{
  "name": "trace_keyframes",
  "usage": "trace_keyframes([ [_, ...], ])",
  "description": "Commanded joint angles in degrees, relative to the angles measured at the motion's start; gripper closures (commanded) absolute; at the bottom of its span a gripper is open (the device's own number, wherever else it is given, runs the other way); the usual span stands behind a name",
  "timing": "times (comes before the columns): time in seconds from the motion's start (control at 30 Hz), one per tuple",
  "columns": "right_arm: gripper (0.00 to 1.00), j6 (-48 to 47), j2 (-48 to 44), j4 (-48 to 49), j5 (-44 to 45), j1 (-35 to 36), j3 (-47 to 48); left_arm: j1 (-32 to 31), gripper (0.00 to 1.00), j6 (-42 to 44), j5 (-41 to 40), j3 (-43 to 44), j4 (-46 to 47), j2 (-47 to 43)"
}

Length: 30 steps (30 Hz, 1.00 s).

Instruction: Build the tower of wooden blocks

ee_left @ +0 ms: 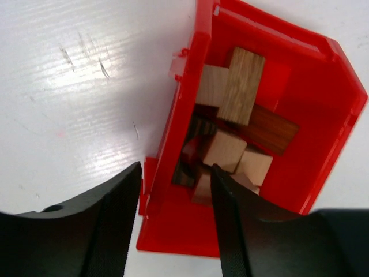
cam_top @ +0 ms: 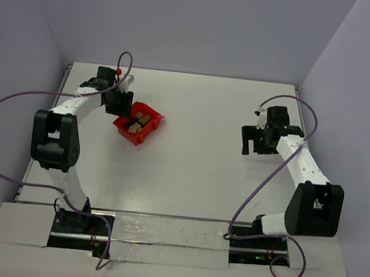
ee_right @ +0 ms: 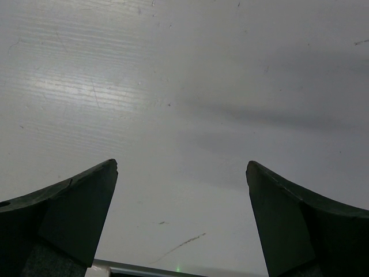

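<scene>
left gripper (ee_left: 176,167) straddles a wall of the red bin (ee_left: 340,127), half-spread; whether it pinches the wall i cannot tell. the wood blocks (ee_left: 225,150) lie jumbled just ahead of its inner finger. right gripper (ee_right: 181,164), spread wide, is well apart.

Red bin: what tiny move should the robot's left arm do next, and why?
Probably close the left end effector on the red bin's wall. It straddles that wall, one finger outside and one inside beside the wood blocks, and it is not yet pinching.
</scene>
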Motion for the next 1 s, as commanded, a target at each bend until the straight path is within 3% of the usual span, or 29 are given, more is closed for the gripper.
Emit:
trace_keyframes([
  [0.0, 0.0, 1.4, -0.7, 2.1, 1.1, 0.2, 0.0, -0.9, 0.47, -0.5, -2.9, 4.4, 3.8, 2.8],
  [0.4, 0.0, 1.9, -0.2, 2.5, 1.2, 0.2, 0.1, -2.4, 0.81, 1.2, -6.2, 4.8, 5.5, 5.7],
  [0.5, 0.0, 2.0, 0.3, 2.6, 1.1, 0.2, 0.5, -2.9, 1.0, 2.0, -7.1, 3.6, 6.3, 5.7],
  [0.73, 0.0, 1.8, 0.5, 2.5, 1.4, 0.2, 1.0, -4.0, 1.0, 2.9, -9.0, 2.3, 7.6, 3.0],
  [0.97, 0.0, 1.9, 0.8, 2.8, 1.6, 0.2, 1.1, -11.6, 1.0, 7.0, -23.4, 1.3, 8.7, -1.9],
])
